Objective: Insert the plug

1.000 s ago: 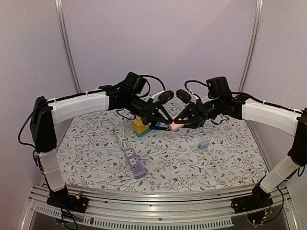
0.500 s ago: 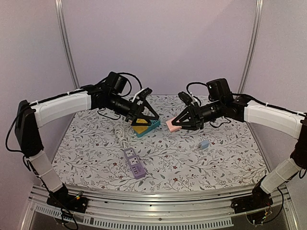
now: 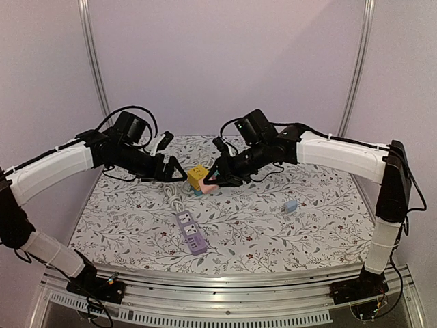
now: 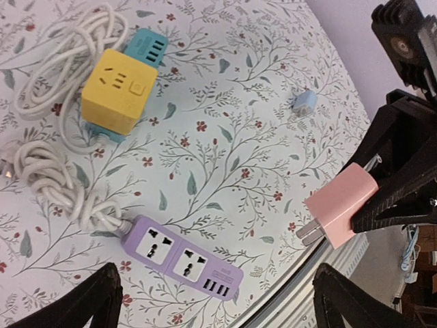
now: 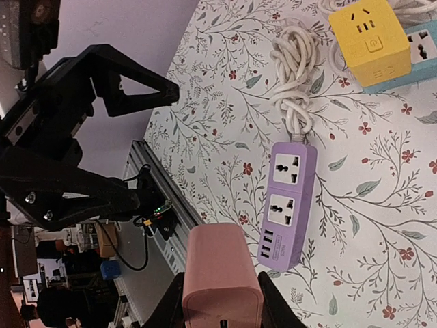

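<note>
One pink plug (image 5: 222, 270) clenched in right gripper (image 5: 222, 301), prongs hidden in wrist view; left gripper (image 4: 218, 307) released.

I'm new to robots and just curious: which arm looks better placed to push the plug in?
Right, I'd say: the right gripper holds the pink plug near the yellow cube socket, while the left gripper hangs open and empty.

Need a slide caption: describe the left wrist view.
Right fingers hold the pink plug, prongs out, over a table with purple power strip, yellow cube socket and coiled white cord.
</note>
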`<state>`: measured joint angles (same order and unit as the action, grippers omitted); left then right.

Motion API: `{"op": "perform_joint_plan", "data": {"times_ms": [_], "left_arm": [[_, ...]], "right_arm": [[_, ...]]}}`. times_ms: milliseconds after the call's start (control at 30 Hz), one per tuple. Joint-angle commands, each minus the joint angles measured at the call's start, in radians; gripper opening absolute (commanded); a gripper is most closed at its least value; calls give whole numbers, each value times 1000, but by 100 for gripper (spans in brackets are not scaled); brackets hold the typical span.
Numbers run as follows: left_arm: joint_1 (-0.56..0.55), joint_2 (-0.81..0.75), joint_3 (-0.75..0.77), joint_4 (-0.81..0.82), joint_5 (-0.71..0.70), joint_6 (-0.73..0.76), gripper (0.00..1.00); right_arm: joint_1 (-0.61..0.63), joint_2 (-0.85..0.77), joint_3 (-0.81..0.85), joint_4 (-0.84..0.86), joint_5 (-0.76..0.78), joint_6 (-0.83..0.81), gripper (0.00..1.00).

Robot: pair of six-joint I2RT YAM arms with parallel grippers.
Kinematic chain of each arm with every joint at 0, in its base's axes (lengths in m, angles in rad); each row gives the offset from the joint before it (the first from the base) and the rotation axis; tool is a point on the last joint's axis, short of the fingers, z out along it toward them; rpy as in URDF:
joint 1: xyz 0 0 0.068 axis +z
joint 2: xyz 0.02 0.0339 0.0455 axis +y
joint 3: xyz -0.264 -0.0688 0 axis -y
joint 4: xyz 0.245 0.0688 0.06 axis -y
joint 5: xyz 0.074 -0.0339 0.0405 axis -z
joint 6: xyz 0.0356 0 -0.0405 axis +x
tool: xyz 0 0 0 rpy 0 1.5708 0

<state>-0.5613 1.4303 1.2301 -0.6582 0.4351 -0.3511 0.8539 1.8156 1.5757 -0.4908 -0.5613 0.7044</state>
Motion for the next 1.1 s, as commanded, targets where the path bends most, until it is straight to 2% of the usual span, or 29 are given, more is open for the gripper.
{"op": "perform_joint_plan", "data": {"times_ms": [0,100,200,367,500,700,833,933,1067], "left_arm": [[37,-52,-110,-52,-242,21,94],[41,-29,-138,-67,-362,9,83],[43,35,-115,-98,-453,-30,78],[41,138,-96,-43,-504,-89,72],[40,256,-63,4,-476,-90,67],[41,382,-15,85,-452,-117,64],[41,435,10,87,-446,-131,52],[29,434,-6,104,-443,-142,49],[9,415,-35,118,-409,-165,39]], "right_arm": [[64,167,183,-189,163,-35,0],[79,258,281,-239,190,-29,0],[83,298,304,-262,209,-10,0],[87,285,279,-276,229,0,0],[92,275,257,-298,240,-9,0],[99,217,150,-261,242,21,0],[103,193,105,-253,243,36,0],[105,185,98,-257,253,35,0],[105,190,113,-258,265,28,0]]}}
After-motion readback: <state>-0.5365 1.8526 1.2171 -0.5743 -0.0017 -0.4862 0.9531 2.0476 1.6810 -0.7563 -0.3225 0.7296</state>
